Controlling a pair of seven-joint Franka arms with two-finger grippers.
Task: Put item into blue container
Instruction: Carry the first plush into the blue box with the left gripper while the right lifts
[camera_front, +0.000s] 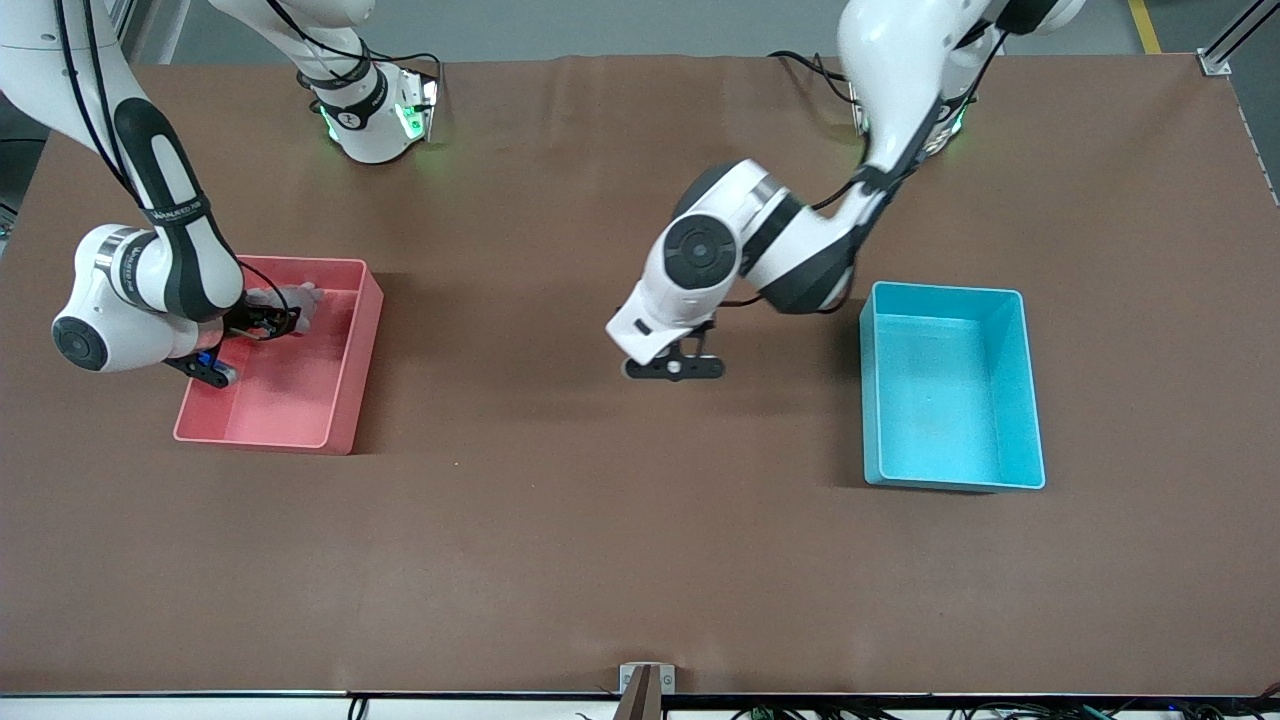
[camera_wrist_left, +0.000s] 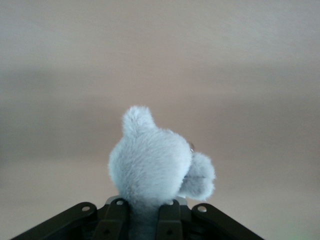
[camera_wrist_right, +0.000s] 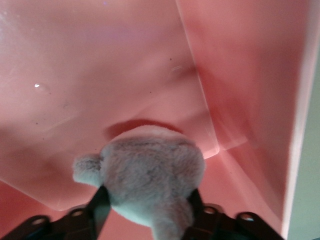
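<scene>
Progress is partial: the left hand (camera_front: 672, 368) hangs over bare table (camera_front: 560, 520), pinching a grey plush toy (camera_wrist_left: 152, 167); the right hand (camera_wrist_right: 145, 210) is closing on another plush (camera_wrist_right: 150, 177) inside the pink bin (camera_front: 345, 385); the blue container (camera_front: 1030, 400) holds nothing.

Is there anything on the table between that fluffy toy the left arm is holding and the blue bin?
Nothing visible. The left gripper holds the plush over bare table beside the blue bin, which looks empty.
</scene>
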